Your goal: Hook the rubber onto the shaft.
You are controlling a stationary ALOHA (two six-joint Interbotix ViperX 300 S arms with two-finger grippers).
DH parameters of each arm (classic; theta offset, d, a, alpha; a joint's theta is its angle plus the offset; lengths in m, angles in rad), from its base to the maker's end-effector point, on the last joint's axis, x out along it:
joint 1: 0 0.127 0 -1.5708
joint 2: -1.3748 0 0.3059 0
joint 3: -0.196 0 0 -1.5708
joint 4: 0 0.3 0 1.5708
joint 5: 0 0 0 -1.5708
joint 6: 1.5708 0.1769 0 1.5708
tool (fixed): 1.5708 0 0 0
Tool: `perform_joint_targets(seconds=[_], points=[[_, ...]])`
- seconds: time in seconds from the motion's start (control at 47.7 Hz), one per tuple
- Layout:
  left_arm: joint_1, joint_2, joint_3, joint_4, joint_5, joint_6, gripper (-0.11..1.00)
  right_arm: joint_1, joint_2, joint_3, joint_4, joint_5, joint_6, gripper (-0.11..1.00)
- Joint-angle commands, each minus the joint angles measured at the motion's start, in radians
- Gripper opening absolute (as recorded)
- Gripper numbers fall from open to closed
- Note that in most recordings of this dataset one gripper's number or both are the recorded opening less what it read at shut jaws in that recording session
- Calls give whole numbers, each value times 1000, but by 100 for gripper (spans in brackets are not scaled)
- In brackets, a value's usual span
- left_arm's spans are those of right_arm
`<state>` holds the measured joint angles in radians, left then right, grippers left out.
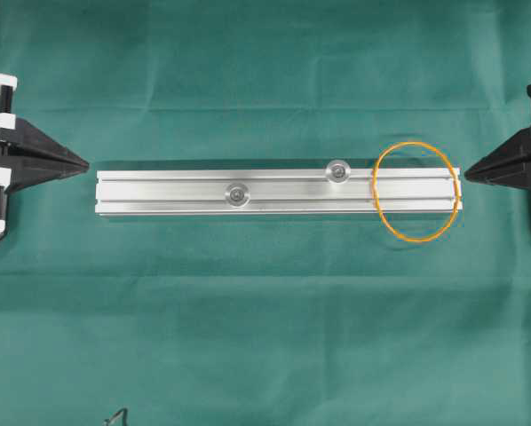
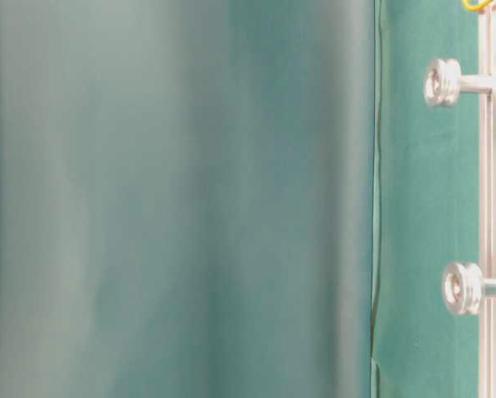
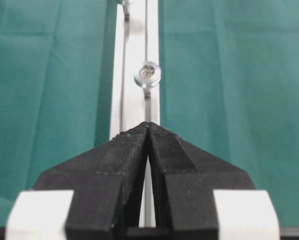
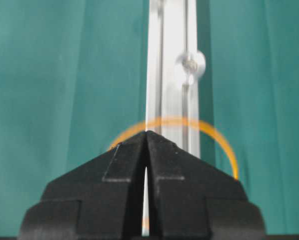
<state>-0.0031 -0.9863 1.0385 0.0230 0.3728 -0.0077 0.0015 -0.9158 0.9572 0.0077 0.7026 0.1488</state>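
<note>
Rubber (image 1: pixel 417 192) lies draped over the rail (image 1: pixel 168 193) at its right end, ungrasped, near the right gripper (image 1: pixel 467 169), whose jaws are clenched empty. Left gripper (image 1: pixel 85 165) sits off the rail's other end, jaws likewise clenched. Right jaws should part first, pinch one strand, then stretch it toward the nearer shaft (image 1: pixel 338 170) along the rail.

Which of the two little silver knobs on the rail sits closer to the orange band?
The knob on the rail's far edge; the other knob sits further from the band.

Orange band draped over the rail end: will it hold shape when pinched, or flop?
Likely flops: the rubber band is a thin loop lying slack across the rail. Probably very light and stretchy, so it may sag or slide off the closed right gripper.
</note>
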Motion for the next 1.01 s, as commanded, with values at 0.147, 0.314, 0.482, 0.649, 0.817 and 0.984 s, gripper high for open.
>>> perform_joint_targets(seconds=[0.147,0.314,0.482,0.649,0.817,0.984], points=[[-2,5,-28,3,-5,0,0,0,52,-75,-3,276,14,3],[-2,5,-29,3,-5,-2,0,0,69,-107,-6,440,14,3],[-2,5,-28,2,-5,-2,0,0,69,-120,-8,483,14,3],[-2,5,-28,3,-5,-2,0,0,78,-120,-9,488,14,3],[-2,8,-29,3,-5,-2,0,0,95,-120,-8,483,14,3],[-2,8,-28,2,-5,0,0,0,112,-120,-8,485,14,3]])
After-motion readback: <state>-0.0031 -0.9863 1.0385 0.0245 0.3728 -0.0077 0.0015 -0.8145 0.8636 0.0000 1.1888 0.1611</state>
